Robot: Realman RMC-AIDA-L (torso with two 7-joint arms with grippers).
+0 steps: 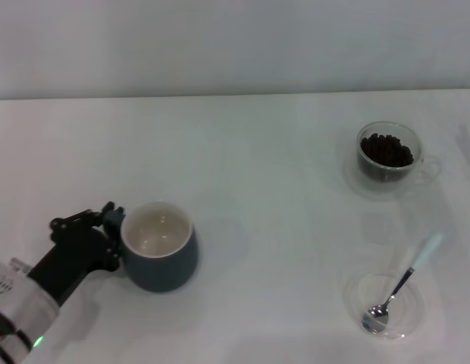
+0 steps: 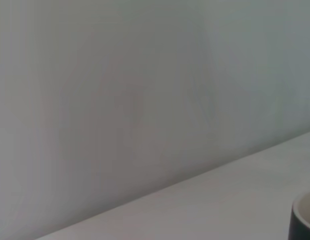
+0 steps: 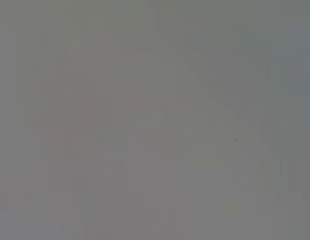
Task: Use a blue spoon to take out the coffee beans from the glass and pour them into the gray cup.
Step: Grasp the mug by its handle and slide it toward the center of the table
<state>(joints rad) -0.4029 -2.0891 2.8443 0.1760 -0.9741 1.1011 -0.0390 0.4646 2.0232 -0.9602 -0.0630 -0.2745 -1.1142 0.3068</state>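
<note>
White tabletop, my left gripper beside the dark slate-gray mug; jaws: can't tell.
Risk: nudging it. Pale-blue-handled metal teaspoon lies untouched; right gripper unseen.

Looks like a bare lab or test bench: a plain white tabletop running back to a blank pale wall, nothing homely about.

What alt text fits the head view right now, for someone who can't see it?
The left gripper sits against the gray cup, low on the robot's left. Across the white table, the glass holds coffee beans; nearer, the blue spoon rests in a clear dish.
</note>
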